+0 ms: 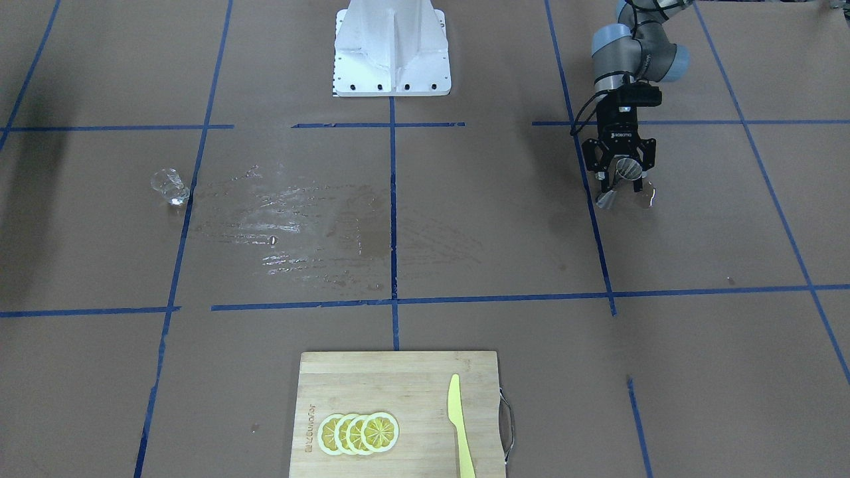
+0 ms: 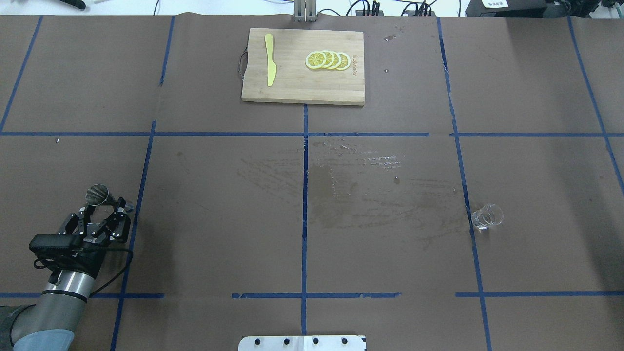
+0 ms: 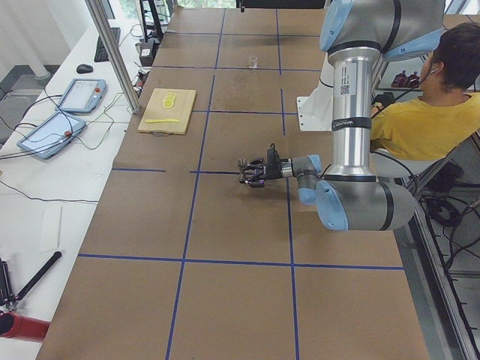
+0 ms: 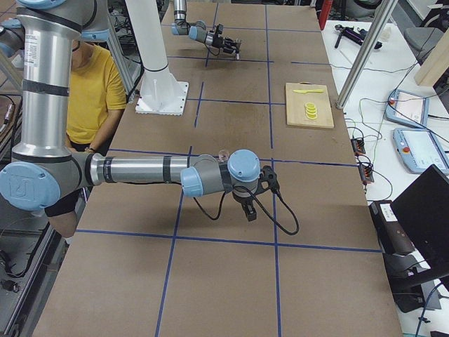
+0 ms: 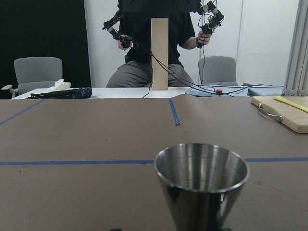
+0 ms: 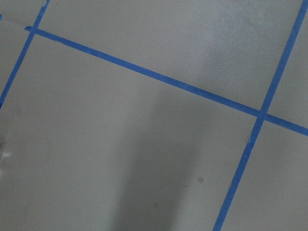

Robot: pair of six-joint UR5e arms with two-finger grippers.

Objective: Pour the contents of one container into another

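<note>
Bare brown-papered desk (image 2: pixel 219 234) is stretching wide between the two vessels. Blue tape lines (image 2: pixel 304 195) are cutting it into squares, and a wet smear (image 2: pixel 360 180) is glistening across the middle. The only clutter is sitting at the far edge, opposite the robot: one cutting board (image 2: pixel 292 87) carrying four overlapping lemon slices (image 2: pixel 327 60) and one yellow knife (image 2: pixel 269 61).

The single jigger (image 1: pixel 623 171) is standing upright toward the robot's left end, well in from the desk's edges. Its polished steel cone is flaring to a round open mouth that is filling the bottom of the left wrist view. The left hand (image 2: pixel 105 204) is reaching in low and level, its fingers spread wide and flanking the jigger's lower part rather than clamping it.

The single glass measuring cup (image 2: pixel 486 217) is standing on the robot's right, just beside a tape line. It is clear with a thick base, and its contents are not readable. It is sitting well apart from the jigger, with the smear between them. The right hand (image 4: pixel 250 210) is hanging fingers-down near the glass. It is showing only in the side views, so I cannot tell whether it is wide or narrow.
</note>
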